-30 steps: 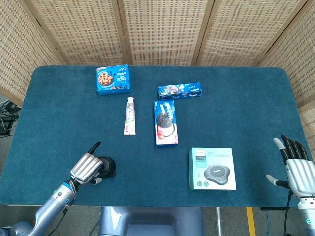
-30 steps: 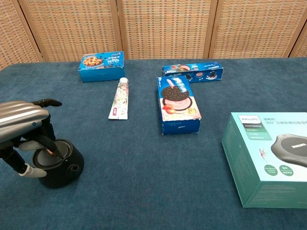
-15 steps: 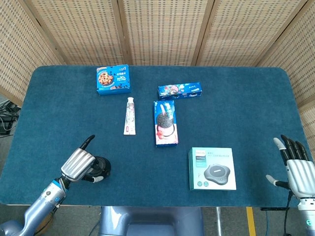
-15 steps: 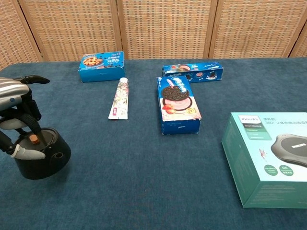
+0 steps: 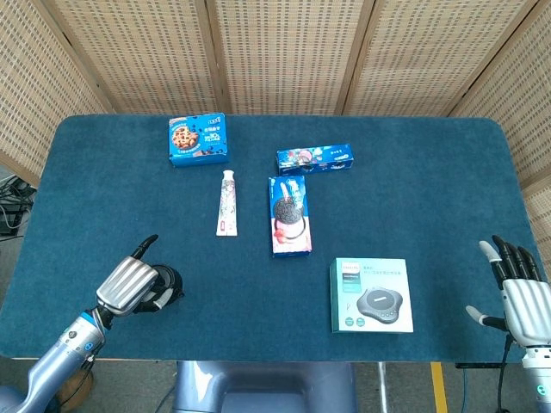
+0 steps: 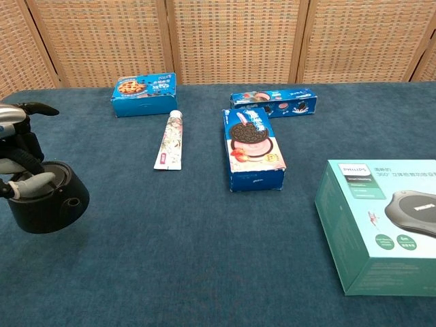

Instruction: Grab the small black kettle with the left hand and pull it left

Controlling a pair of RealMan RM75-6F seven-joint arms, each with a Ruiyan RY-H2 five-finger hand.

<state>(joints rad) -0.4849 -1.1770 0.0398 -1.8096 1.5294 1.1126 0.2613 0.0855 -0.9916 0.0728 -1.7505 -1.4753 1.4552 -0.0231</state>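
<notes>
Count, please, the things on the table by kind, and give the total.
Blue snack boxes: 3
Tube: 1
Teal product box: 1
Small black kettle: 1
Total: 6

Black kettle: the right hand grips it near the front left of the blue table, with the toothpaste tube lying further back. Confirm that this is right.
Not quite. The left hand grips the black kettle, not the right; the head view shows the right hand apart at the table's far right edge, holding nothing. The rest stands: the kettle sits front left, and the toothpaste tube lies further back.
</notes>
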